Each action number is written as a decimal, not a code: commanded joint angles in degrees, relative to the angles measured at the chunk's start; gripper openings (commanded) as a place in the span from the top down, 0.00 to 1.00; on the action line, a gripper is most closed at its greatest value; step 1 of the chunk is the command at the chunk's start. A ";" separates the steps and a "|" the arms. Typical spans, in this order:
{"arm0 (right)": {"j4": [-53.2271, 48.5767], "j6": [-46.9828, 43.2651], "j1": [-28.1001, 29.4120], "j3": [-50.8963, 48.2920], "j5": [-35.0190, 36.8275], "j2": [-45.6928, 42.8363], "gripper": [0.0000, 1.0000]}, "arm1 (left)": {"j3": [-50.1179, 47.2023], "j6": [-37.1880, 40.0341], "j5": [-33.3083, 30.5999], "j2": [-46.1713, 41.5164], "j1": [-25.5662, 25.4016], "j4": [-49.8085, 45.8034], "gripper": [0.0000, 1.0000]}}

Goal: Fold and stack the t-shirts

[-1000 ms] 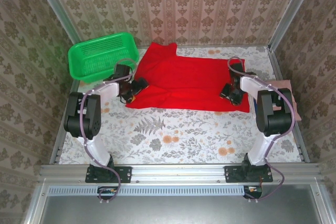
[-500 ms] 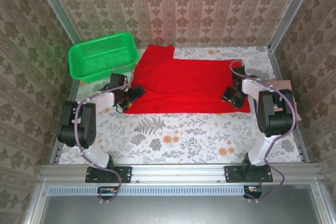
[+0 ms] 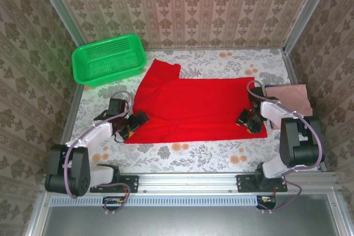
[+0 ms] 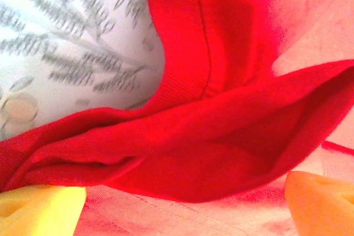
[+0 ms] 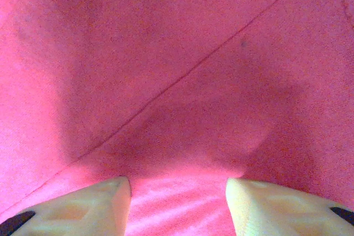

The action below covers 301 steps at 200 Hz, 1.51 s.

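Observation:
The red t-shirt point(image 3: 193, 103) lies spread flat across the middle of the table, plain side up. My left gripper point(image 3: 137, 120) sits low at its near-left corner. In the left wrist view a raised fold of the red t-shirt point(image 4: 221, 125) lies in front of the left gripper point(image 4: 182, 208), whose yellow fingertips point(image 4: 38, 211) stand wide apart. My right gripper point(image 3: 248, 121) rests on the near-right corner. There the red t-shirt point(image 5: 177, 70) runs flat under the right gripper point(image 5: 178, 200), jaws partly apart. The pink t-shirt point(image 3: 289, 96) lies folded at the right edge.
A green mesh basket point(image 3: 108, 59) stands at the back left, empty. The floral table top point(image 3: 188, 153) shows bare between the shirt's near hem and the arm bases. Metal frame posts and patterned walls close in the back and both sides.
Both grippers have moved toward the near edge, and the red t-shirt has slid with them, away from the back wall. The pink t-shirt has not moved.

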 commanded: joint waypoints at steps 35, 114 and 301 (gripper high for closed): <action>-5.71 -3.34 -0.43 6.72 1.35 -2.21 0.43 | 8.65 2.54 -3.54 -2.18 0.61 -13.36 0.05; 1.23 -2.63 0.80 26.34 -0.76 20.10 0.41 | 28.99 6.56 0.56 24.81 -1.77 -3.31 0.05; -2.45 0.12 -6.53 18.26 1.26 17.19 0.42 | 23.03 5.61 -1.71 22.07 -4.89 -5.35 0.04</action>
